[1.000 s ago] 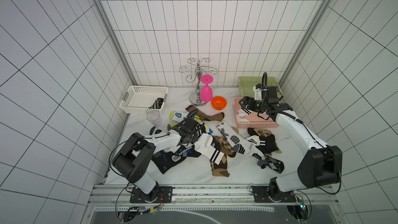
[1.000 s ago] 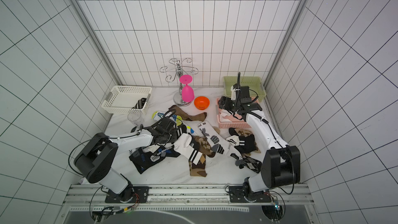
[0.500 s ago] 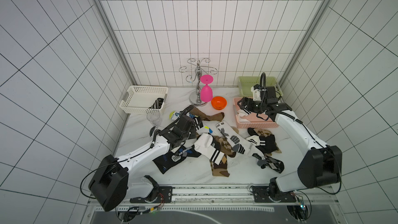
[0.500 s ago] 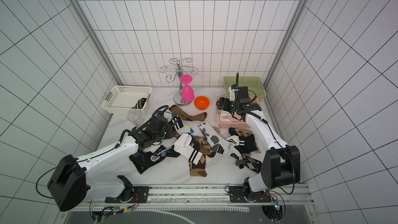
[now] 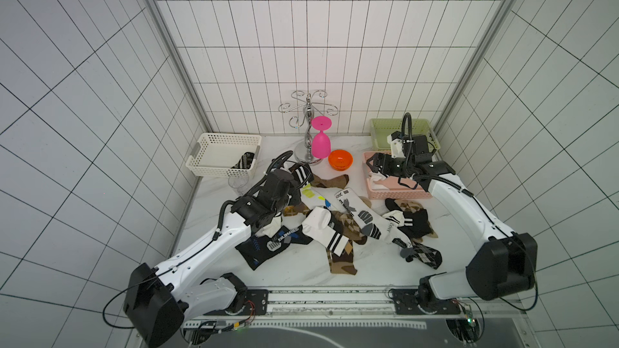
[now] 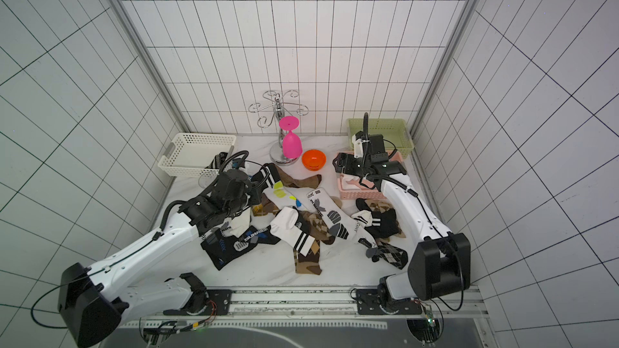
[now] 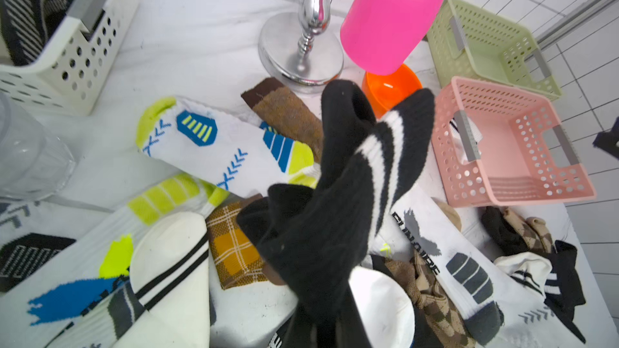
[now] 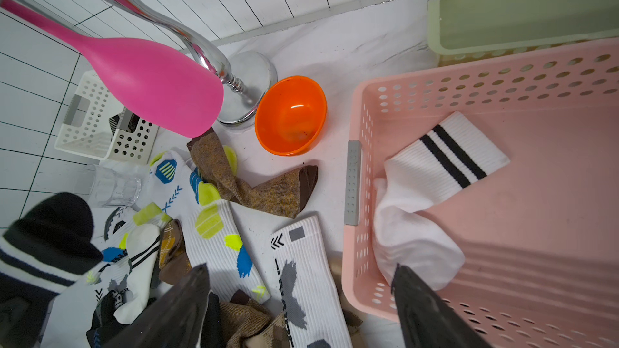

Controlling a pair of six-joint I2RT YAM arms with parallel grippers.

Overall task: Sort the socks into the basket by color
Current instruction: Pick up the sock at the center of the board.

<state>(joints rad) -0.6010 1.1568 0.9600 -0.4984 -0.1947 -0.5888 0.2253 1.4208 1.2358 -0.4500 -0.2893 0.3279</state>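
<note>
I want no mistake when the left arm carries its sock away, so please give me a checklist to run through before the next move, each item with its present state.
1. Left pincer shut on the black white-striped sock: ok.
2. Sock free of the pile: cannot tell; its held end is hidden.
3. White basket holds a dark sock, so the colour fits: ok.
4. Way to that basket: probably not ok; a clear glass stands in front of it.
5. Right pincer open over the pink basket, apart from the left pincer: ok.
</note>
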